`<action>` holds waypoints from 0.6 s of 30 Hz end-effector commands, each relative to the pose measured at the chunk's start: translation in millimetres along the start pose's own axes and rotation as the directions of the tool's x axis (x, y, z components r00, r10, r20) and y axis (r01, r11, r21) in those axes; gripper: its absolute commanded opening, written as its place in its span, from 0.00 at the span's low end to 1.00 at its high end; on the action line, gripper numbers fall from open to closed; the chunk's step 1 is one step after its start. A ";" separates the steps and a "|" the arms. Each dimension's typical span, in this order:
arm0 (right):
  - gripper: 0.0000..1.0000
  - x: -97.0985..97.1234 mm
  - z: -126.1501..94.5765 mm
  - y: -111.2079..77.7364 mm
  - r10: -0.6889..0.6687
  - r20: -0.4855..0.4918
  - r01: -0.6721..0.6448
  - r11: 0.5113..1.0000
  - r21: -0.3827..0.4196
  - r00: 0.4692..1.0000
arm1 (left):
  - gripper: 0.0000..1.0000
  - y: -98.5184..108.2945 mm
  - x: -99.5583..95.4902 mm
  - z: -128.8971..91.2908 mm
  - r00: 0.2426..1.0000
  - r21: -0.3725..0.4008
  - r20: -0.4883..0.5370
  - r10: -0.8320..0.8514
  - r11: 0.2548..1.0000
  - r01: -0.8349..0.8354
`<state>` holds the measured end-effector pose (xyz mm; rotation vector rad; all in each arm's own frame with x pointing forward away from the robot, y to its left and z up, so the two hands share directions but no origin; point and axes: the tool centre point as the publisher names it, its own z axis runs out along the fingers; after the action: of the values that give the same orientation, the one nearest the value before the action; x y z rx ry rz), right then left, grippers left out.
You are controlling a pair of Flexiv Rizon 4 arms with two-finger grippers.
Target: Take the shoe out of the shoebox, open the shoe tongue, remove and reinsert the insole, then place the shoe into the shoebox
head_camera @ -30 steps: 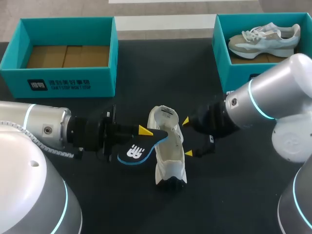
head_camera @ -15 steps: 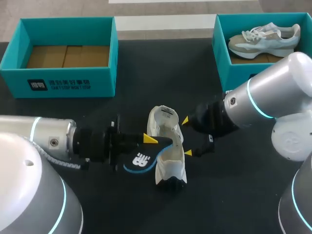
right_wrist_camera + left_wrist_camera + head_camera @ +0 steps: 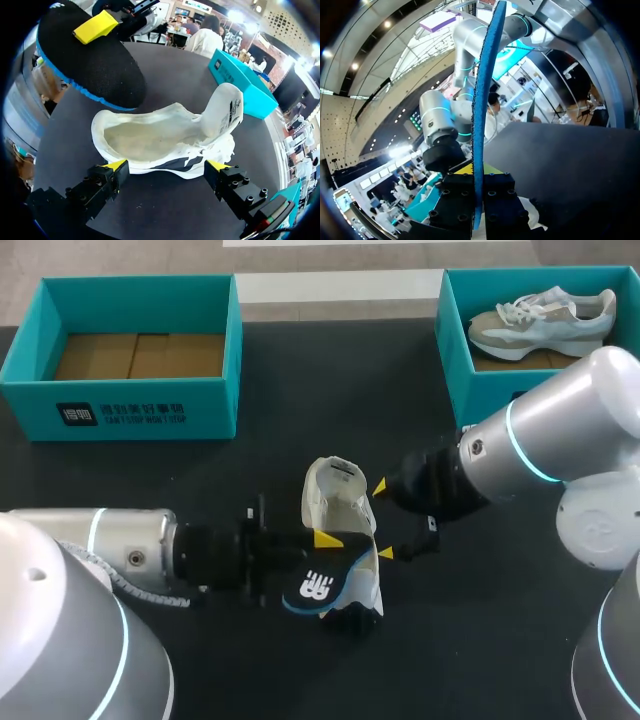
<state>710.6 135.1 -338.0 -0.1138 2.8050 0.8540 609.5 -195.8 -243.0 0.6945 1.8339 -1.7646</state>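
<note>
The left hand (image 3: 322,540) is clamped on the dark insole (image 3: 322,586), held over the near end of the white shoe (image 3: 338,502) on the black worktop (image 3: 300,390). The right hand (image 3: 383,521) is spread apart beside the shoe. Farther off sit a left shoebox (image 3: 140,412) and a right shoebox (image 3: 456,352), the right one holding another shoe (image 3: 540,325).

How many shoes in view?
2. A white shoe lies on the table near its middle. A beige-and-white sneaker sits inside the right teal shoebox. The left shoebox shows only cardboard.
</note>
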 end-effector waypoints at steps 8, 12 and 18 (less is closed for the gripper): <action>1.00 1.1 0.7 -0.1 0.000 0.002 0.000 1.000 -0.001 1.000 | 0.00 25.9 9.5 21.1 0.999 -0.009 -0.014 -0.030 1.000 0.030; 1.00 1.1 0.7 -0.1 0.000 0.002 0.000 1.000 -0.001 1.000 | 0.00 34.1 15.4 23.7 0.999 -0.007 -0.018 -0.040 0.999 0.040; 1.00 1.1 0.7 -0.1 0.000 0.002 0.000 1.000 -0.001 1.000 | 0.00 47.7 20.1 22.4 0.999 -0.020 -0.007 -0.041 0.999 0.041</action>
<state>710.3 135.0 -337.6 -0.1134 2.8050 0.8538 624.3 -211.3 -286.6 0.6662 1.8911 -1.7656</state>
